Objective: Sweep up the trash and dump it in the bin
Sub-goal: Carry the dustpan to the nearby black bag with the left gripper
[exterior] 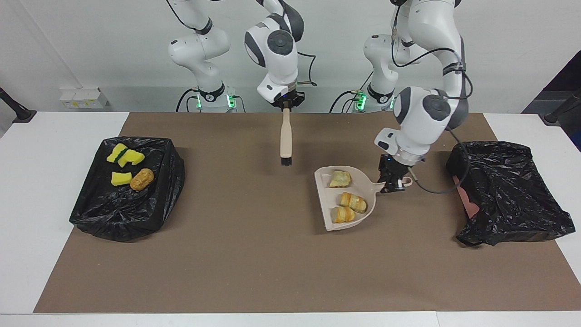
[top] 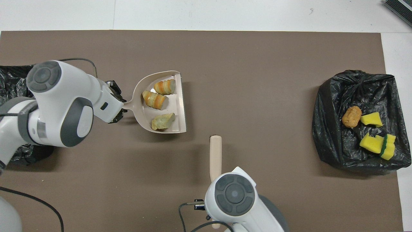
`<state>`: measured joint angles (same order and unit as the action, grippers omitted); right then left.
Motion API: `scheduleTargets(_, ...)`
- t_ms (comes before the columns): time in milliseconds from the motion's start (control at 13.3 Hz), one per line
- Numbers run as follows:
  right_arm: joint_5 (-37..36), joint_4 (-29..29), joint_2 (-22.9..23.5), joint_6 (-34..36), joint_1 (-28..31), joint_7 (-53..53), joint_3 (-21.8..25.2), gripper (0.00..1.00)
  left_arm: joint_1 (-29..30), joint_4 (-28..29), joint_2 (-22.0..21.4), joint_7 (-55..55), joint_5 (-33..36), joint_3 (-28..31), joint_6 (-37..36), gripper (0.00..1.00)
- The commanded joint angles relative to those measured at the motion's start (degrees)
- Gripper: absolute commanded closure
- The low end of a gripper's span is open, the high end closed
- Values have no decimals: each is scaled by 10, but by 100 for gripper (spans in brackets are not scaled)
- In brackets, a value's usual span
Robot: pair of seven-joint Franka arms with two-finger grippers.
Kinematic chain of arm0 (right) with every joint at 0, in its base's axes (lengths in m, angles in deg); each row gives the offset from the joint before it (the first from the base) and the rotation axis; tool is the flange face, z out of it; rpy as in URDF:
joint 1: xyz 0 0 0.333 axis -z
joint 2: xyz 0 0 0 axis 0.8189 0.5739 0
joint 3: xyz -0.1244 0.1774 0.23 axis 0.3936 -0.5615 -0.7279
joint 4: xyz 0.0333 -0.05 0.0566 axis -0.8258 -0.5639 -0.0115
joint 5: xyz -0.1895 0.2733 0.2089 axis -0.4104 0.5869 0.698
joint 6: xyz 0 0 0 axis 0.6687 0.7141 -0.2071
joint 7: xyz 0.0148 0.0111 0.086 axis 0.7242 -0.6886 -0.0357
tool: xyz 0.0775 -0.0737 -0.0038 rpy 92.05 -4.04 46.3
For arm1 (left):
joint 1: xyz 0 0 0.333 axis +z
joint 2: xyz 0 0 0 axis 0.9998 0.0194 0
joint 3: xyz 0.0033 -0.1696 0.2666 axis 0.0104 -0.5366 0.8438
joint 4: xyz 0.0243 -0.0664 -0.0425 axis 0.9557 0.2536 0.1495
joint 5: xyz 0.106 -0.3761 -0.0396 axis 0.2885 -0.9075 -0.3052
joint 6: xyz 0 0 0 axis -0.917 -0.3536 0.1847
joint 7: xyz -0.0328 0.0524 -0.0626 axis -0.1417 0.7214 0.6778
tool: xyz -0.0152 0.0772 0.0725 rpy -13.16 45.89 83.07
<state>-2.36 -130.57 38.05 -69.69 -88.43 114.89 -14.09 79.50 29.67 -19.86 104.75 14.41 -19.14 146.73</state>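
My left gripper point(exterior: 391, 183) is shut on the handle of the beige dustpan point(exterior: 325, 206), low over the mat's middle; it also shows in the overhead view point(top: 117, 108). Three pale golden bread pieces point(exterior: 352, 201) point(top: 155, 100) lie in the dustpan point(top: 178, 106). My right gripper point(exterior: 286, 103) is shut on the beige brush point(exterior: 285, 136) point(top: 215, 151), which points away from the robots with its black bristles down. A black-bagged bin point(exterior: 170, 175) point(top: 331, 135) at the right arm's end holds three yellow sponge chunks point(exterior: 125, 155) point(top: 375, 144) and a brown bread roll point(exterior: 142, 179) point(top: 351, 116).
A second bin under a crumpled black bag point(exterior: 508, 195) point(top: 13, 80) stands at the left arm's end, beside my left arm. A brown mat point(exterior: 254, 254) covers the white table. Small white boxes point(exterior: 84, 97) sit by the wall.
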Motion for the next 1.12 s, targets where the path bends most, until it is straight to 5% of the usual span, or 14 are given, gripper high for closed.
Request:
scheduleTargets(0,-4,-11,33,-31,-19,10,-1,100,57,-70,30,64,-10,-7,-58,100)
scheduleTargets(375,-4,-46,47,-67,-34,2,-1,94,157,-137,44,168,-10,-7,-121,100)
scheduleTargets(599,-5,-57,52,-86,-35,5,-1,9,220,-198,62,237,-8,-7,-183,100)
scheduleTargets(674,-5,-52,54,-87,-35,6,-1,0,235,-204,62,243,-5,-6,-193,100)
scheduleTargets(1049,-27,21,58,-88,27,-9,4,0,338,-259,76,319,37,3,-210,100)
